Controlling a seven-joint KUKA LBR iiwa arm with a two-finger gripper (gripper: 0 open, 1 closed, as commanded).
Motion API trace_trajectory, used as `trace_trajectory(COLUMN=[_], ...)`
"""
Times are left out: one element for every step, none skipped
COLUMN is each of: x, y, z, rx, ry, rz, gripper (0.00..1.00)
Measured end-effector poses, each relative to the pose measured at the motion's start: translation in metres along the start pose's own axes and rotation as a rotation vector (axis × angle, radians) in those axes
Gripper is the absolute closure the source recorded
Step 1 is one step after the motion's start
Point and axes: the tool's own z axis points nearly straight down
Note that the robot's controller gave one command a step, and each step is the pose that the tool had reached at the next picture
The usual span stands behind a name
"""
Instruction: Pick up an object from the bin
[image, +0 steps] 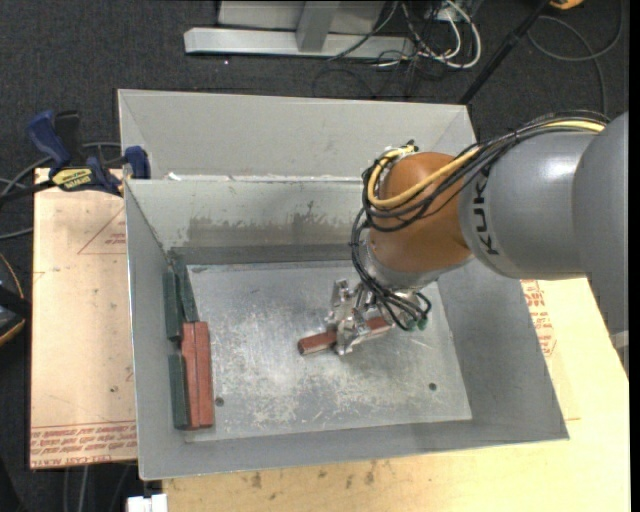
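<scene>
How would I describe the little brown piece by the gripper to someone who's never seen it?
Start at the grey metal bin and look mid-floor, at the gripper. A short reddish-brown bar lies there. Unlike the long red and green bars along the left wall, it is small and alone.

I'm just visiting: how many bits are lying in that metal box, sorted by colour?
Dark green bars: 3, all against the wall on the view's left
Red-brown bars: 3, two beside the green ones, one mid-bin at the gripper
Total: 6
</scene>
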Motion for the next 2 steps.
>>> trace_trajectory(x=[0.000, -0.014], y=[0.000, -0.004], z=[0.000, -0.176], rx=[0.000, 0.003], ry=[0.000, -0.002], rz=[0.000, -0.041], gripper=[1.00, 1.00])
